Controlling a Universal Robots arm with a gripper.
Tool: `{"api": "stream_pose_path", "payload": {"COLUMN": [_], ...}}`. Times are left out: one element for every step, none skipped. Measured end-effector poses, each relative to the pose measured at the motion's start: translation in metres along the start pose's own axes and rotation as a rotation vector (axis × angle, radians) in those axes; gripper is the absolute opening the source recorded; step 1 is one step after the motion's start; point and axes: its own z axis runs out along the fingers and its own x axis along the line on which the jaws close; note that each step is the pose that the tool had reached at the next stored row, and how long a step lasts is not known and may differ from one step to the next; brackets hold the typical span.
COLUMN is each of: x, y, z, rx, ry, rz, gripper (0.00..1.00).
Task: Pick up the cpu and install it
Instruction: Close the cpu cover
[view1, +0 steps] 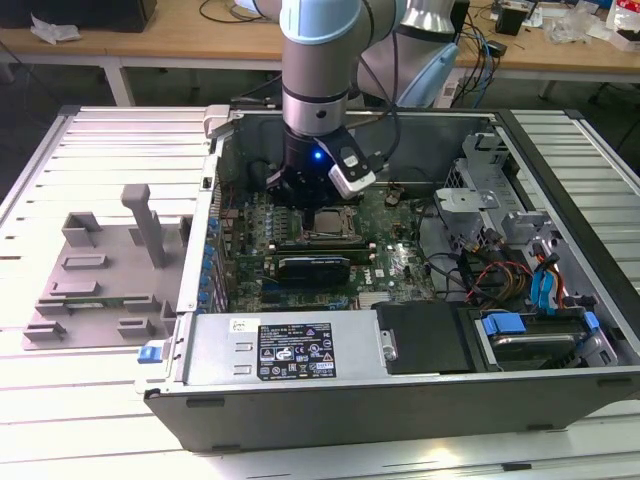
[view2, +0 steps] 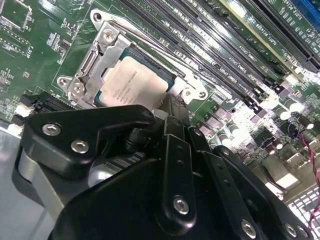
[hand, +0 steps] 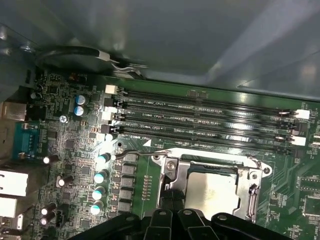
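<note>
The cpu (view1: 325, 222) is a small square chip with a pale silvery top. It lies flat in the metal-framed socket (view2: 95, 55) on the green motherboard inside the open computer case, and it shows in both wrist views (view2: 134, 82) (hand: 210, 187). My gripper (view1: 300, 200) hangs straight down over the socket's edge on the exterior view's left. Its black fingers (view2: 172, 112) stand close together at the chip's rim with nothing between them. In the first wrist view the gripper (hand: 171, 196) comes down on the socket frame beside the chip.
A grey plastic tray with upright posts (view1: 100, 270) sits outside the case on the exterior view's left. Black memory slots (hand: 200, 120) run beside the socket. A black module (view1: 315, 266), the power supply (view1: 280, 345) and the cabled drive bays (view1: 540, 280) crowd the case.
</note>
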Motion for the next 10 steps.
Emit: {"api": "stream_pose_path", "payload": {"x": [0.0, 0.0, 0.0, 0.0, 0.0, -0.0001, -0.0004, -0.0008, -0.0011, -0.0012], "y": [0.0, 0.0, 0.0, 0.0, 0.0, 0.0, 0.0, -0.0001, -0.0001, -0.0003], "z": [0.0002, 0.0002, 0.0002, 0.0003, 0.0003, 0.0004, 0.0004, 0.0005, 0.0005, 0.0005], "rx": [0.0001, 0.0001, 0.0001, 0.0, -0.0001, -0.0001, -0.0002, -0.0002, -0.0001, -0.0001], "ry": [0.0001, 0.0001, 0.0001, 0.0, 0.0, 0.0, -0.0001, -0.0001, -0.0001, -0.0001], "rz": [0.0, 0.0, 0.0, 0.0, 0.0, 0.0, 0.0, 0.0, 0.0, 0.0], "gripper": [0.11, 0.11, 0.11, 0.11, 0.11, 0.11, 0.11, 0.11, 0.11, 0.11]}}
